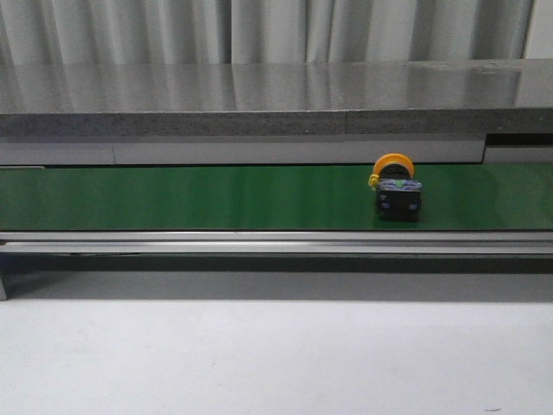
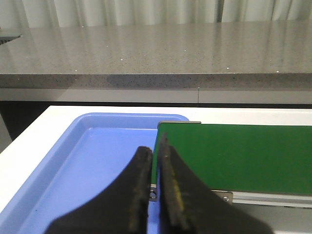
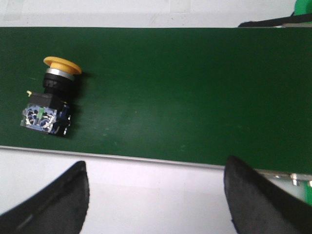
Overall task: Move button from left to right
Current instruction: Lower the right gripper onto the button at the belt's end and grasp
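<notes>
Right claw (image 3: 156, 195): released, its two dark fingers (image 3: 53, 204) spread wide with nothing between them, poised over the near edge of the belt.
Left claw (image 2: 155, 190): clenched, its fingertips pressed together on nothing, above the seam between the tray and the end of the belt.
Button (image 1: 396, 186): lying on the green belt, right of centre in the front view, free of both claws; the orange-yellow cap (image 3: 62, 65) points toward the far side, the black body (image 3: 48, 114) with its bluish-green marks toward the near edge.
Belt (image 1: 173, 197): long green conveyor strip running left to right, with a metal rail along its near side.
Tray (image 2: 87, 161): blue, shallow, just beside the belt's left end.
Counter (image 1: 259, 99): grey speckled slab behind the belt, pale curtain behind it.
</notes>
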{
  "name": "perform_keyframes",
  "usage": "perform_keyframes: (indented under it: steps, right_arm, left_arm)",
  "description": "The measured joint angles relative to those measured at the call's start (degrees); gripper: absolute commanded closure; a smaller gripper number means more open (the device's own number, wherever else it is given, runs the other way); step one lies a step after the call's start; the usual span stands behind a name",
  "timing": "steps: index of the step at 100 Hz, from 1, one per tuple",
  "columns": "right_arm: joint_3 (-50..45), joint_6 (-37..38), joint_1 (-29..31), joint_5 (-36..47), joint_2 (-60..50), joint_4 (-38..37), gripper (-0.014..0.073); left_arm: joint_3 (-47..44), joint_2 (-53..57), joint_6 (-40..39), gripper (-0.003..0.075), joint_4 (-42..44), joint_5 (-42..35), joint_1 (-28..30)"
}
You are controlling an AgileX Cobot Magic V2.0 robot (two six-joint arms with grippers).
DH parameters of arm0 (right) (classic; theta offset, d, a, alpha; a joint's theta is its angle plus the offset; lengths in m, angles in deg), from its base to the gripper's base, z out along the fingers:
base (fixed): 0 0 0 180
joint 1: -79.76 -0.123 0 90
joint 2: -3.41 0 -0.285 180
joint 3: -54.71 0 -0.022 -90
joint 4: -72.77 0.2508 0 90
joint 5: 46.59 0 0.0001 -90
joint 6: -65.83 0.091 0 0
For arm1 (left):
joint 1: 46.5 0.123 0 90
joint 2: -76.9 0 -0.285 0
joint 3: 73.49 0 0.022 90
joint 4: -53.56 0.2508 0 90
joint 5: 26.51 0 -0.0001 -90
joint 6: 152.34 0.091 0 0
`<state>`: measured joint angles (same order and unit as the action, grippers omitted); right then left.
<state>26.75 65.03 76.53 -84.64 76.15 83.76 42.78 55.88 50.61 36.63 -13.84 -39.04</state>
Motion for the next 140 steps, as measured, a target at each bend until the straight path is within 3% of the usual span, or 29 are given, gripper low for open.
perform_keyframes:
  steps: [48, 86, 96, 118, 140]
  right_arm:
    - [7.0, -1.0, -9.5, 5.5, 17.8, 0.4, 0.0053]
    - [7.6, -1.0, -10.2, 7.6, 24.4, -2.5, 0.0060]
    - [7.8, -1.0, -10.2, 7.6, 25.6, -3.6, 0.0128]
    - [7.8, -1.0, -10.2, 7.8, 27.2, -4.5, 0.0409]
    - [8.6, -1.0, -10.2, 6.7, 27.2, -4.6, 0.0429]
  left_arm:
    - [0.0, 0.0, 0.1, 0.0715, 0.0, 0.0, 0.0]
    - [0.0, 0.0, 0.1, 0.0715, 0.0, 0.0, 0.0]
    - [0.0, 0.0, 0.1, 0.0715, 0.0, 0.0, 0.0]
    - [0.0, 0.0, 0.1, 0.0715, 0.0, 0.0, 0.0]
    - [0.0, 0.0, 0.1, 0.0715, 0.0, 0.0, 0.0]
